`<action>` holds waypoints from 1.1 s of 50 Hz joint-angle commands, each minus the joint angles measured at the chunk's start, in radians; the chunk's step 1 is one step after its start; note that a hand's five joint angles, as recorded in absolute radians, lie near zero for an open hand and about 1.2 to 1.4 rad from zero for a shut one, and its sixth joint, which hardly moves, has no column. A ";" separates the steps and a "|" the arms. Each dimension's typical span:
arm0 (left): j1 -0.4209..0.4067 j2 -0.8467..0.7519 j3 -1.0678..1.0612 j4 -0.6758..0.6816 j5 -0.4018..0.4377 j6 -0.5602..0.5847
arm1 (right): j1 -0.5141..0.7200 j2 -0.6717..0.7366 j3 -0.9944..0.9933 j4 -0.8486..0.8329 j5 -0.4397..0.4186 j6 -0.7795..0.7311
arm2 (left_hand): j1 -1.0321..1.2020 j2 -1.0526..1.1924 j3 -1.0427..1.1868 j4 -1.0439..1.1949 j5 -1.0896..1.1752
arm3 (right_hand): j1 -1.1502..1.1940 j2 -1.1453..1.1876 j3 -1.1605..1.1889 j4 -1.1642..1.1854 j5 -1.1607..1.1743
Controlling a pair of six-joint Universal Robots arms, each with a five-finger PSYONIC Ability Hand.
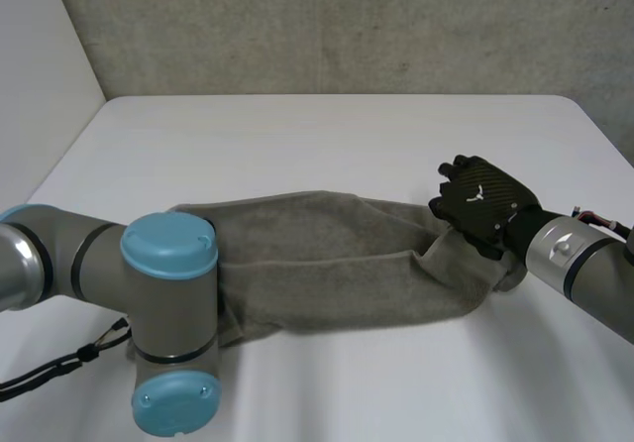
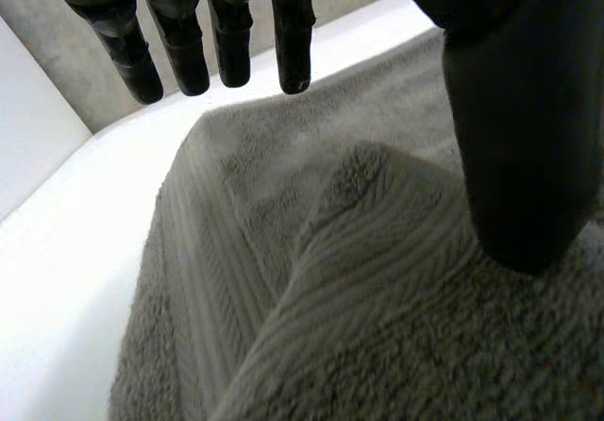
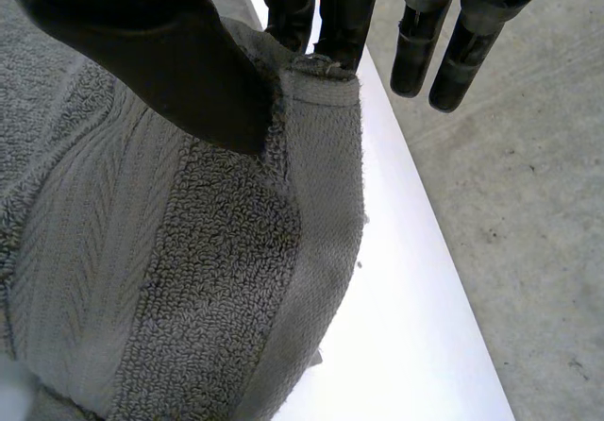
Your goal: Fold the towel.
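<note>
Towel (image 1: 327,264) lies as a long grey band across the middle of the counter (image 1: 327,135), a bit toward the near edge, one end toward the left edge and the other toward the right edge. It looks already doubled lengthwise, so I judge I'm mid-task: the long fold is done and the crosswise fold is not yet made.

Right hand (image 1: 482,204) sits on the towel's right end. In the right wrist view the thumb (image 3: 160,62) presses the hemmed corner against two fingers (image 3: 344,6) behind it, so that's a pinch on that corner. The other fingers hang free beyond the towel.

Left hand (image 2: 514,109) is over the towel's left end, under the left arm (image 1: 168,303) in the head view. Its fingers are straight and slightly spread above the towel's far edge, with the thumb apart from them on the other side. A raised fold of cloth lies under the palm, but I see nothing pinched.

Next move, my call: get the left hand down to pin or grip its end, then carry the pinched right corner across toward the left end. The corner pinch looks shallow, so slipping is the risk.
</note>
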 commanded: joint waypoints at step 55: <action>-0.155 0.003 -0.112 0.119 -0.126 0.098 | 0.004 0.006 0.003 -0.010 0.002 -0.005 | 0.086 0.101 -0.049 -0.055 0.131 | 0.095 0.067 -0.052 -0.070 0.053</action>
